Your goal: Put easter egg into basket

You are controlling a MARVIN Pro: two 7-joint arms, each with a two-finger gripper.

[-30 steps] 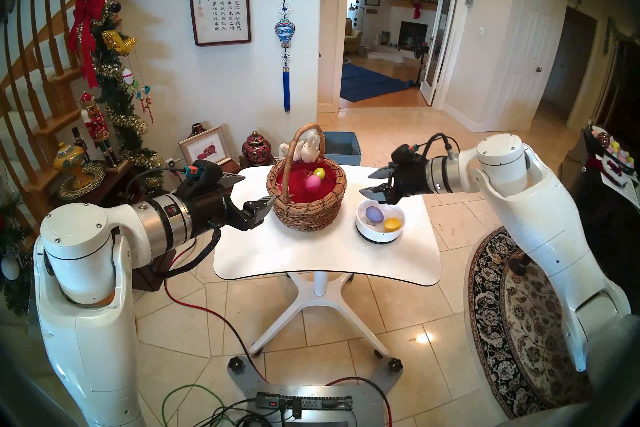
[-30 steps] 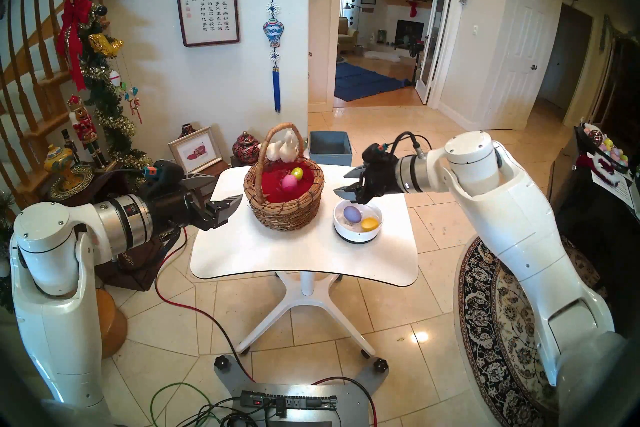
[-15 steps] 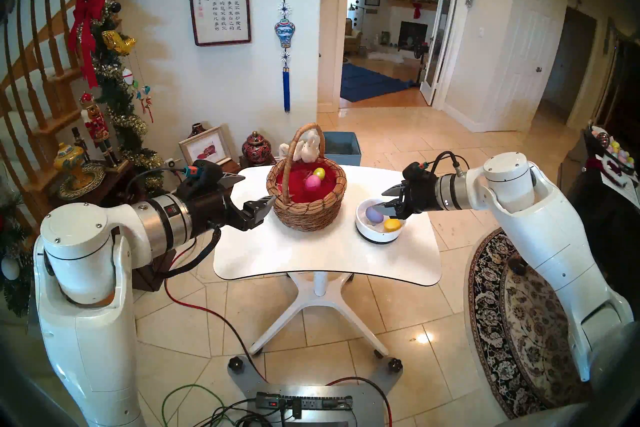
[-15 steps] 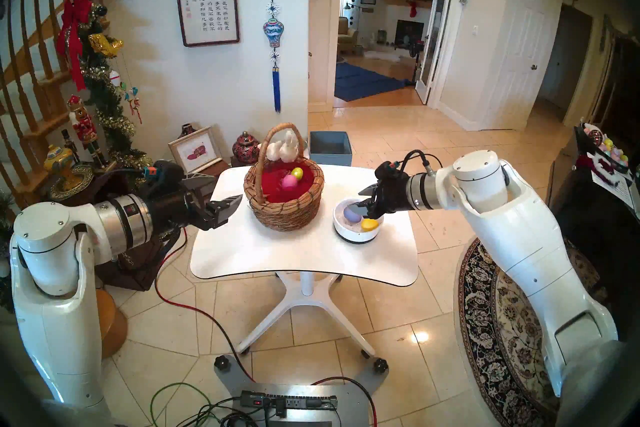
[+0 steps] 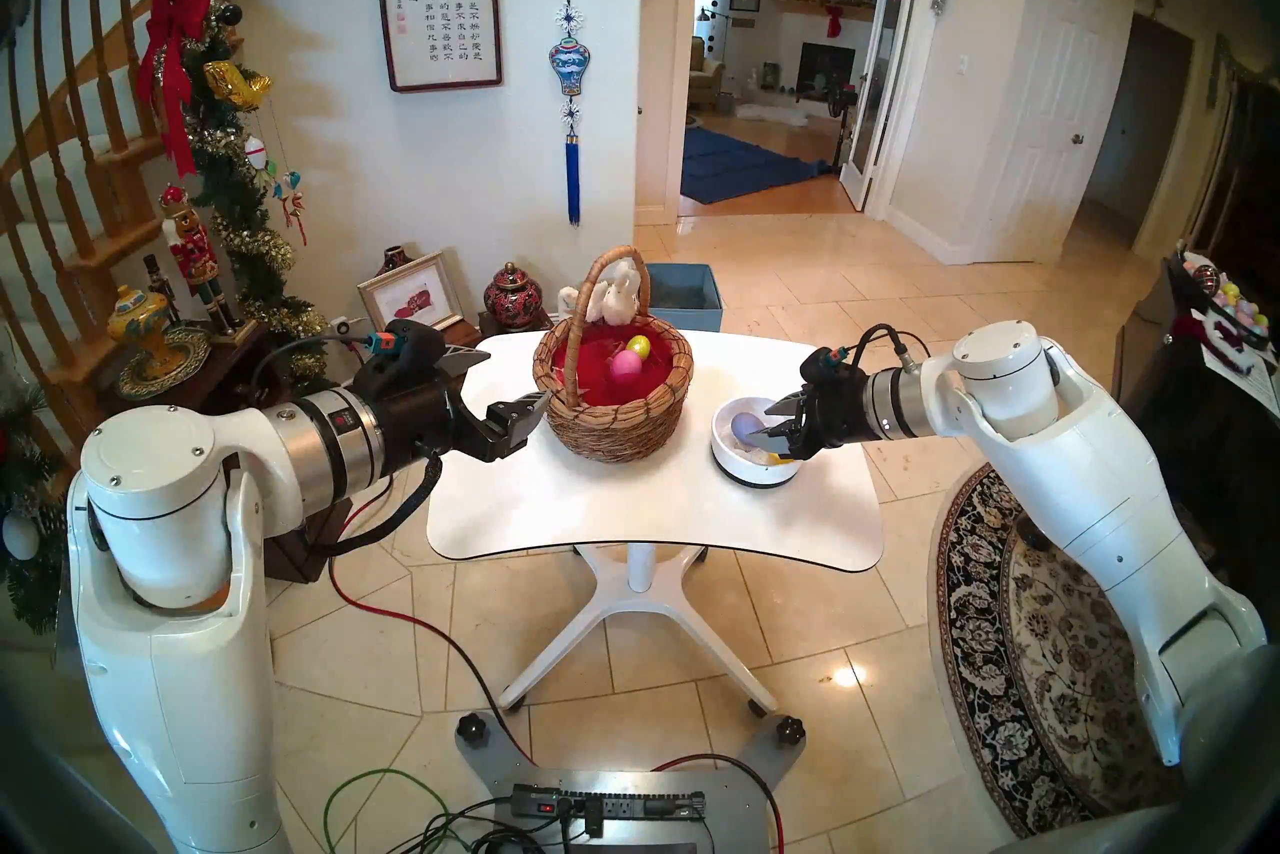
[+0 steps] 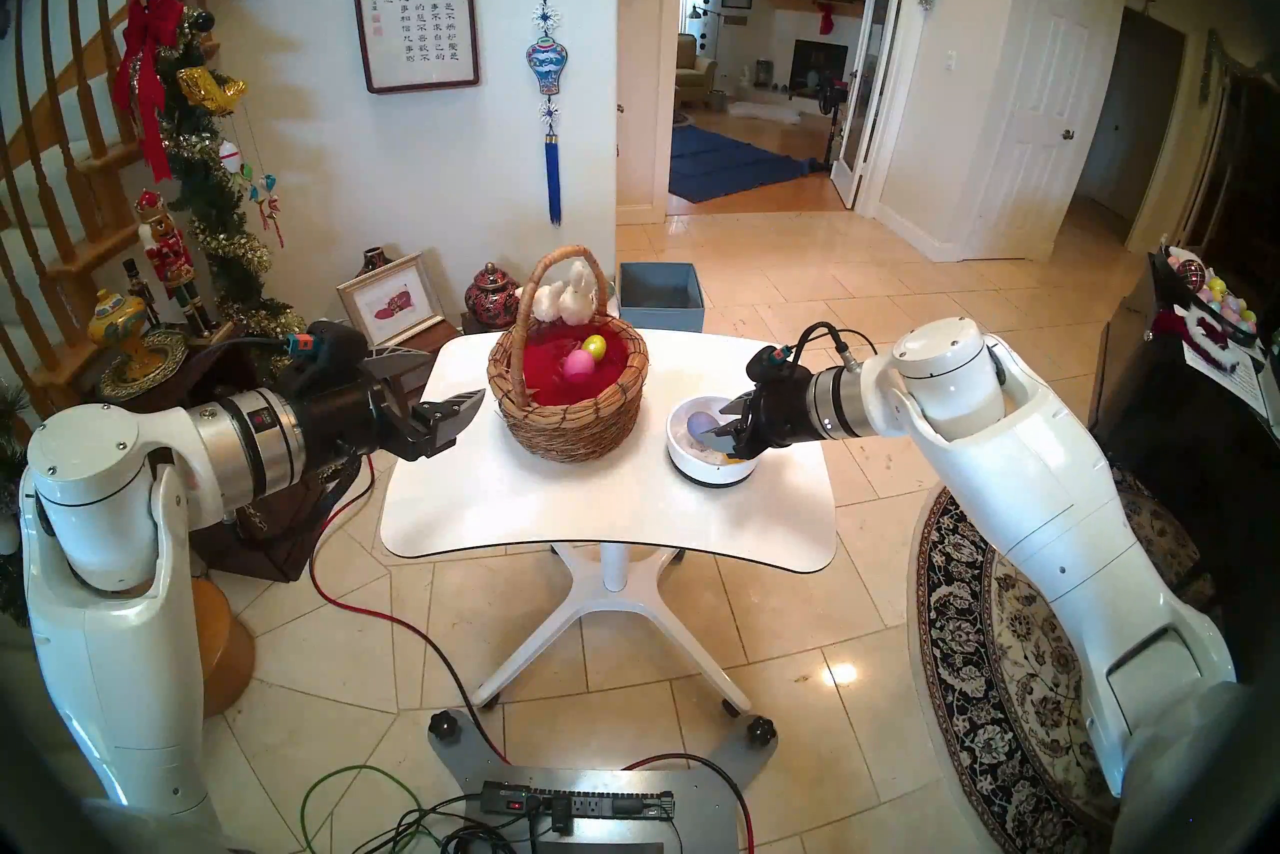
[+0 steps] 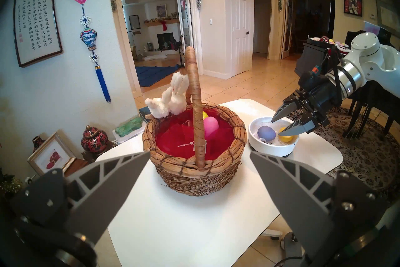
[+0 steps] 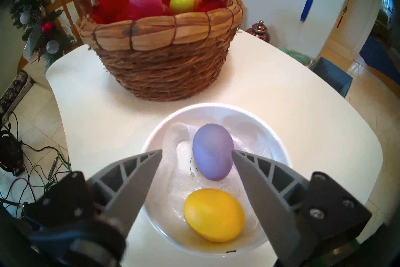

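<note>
I see the purple egg (image 8: pixel 212 152) and yellow egg (image 8: pixel 214 214) in the white bowl (image 8: pixel 279 136) on the counter (image 8: pixel 303 112) right of the basket (image 8: pixel 164 60), my right gripper (image 8: pixel 197 156) parted over them gripping nothing, left gripper (image 7: pixel 200 155) wide open, empty

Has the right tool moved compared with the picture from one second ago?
Yes. The right tool has come down toward the low round white bowl, which stayed put; it now stands open just above the bowl, higher above it before.
</note>
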